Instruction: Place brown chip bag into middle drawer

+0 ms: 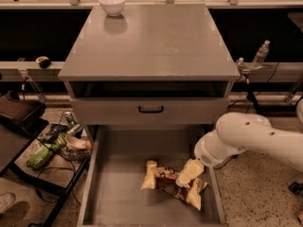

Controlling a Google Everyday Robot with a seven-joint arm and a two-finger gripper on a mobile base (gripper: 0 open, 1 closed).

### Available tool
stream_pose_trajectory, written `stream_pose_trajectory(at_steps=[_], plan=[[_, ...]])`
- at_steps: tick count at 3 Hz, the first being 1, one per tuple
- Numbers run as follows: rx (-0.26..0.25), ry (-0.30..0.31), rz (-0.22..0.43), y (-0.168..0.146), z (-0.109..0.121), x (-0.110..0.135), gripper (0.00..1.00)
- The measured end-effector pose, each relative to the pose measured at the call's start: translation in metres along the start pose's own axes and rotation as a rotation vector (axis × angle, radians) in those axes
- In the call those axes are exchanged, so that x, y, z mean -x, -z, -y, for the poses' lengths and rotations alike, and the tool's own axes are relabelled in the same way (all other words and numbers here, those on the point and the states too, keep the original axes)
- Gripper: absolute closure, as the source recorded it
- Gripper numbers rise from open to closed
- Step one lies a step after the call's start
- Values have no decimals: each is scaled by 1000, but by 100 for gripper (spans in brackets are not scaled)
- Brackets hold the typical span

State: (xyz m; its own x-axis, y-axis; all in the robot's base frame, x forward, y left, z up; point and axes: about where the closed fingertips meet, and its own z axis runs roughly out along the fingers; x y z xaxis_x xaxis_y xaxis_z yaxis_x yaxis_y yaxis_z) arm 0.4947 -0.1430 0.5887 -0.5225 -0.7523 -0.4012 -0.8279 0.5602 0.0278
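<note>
The brown chip bag [164,177], crumpled with a dark brown centre and pale yellow ends, lies on the floor of the middle drawer [118,193]. That drawer is pulled out wide at the bottom of the grey cabinet. My gripper [189,172] comes in from the right on a white arm [246,138]. It sits low inside the drawer, right at the bag's right end and touching or nearly touching it.
A shallower grey drawer front with a black handle [150,109] is shut above the open drawer. A white bowl [112,4] stands on the cabinet top [151,46]. A water bottle [261,53] stands on the right ledge. A basket of clutter [61,138] sits at the left.
</note>
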Motion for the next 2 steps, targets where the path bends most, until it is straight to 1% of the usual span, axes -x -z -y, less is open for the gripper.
stream_pose_trajectory(at_steps=[1,2], plan=[[-19,182,-90,77,-29,9,0],[-34,297,-169,143,-38,13,0]])
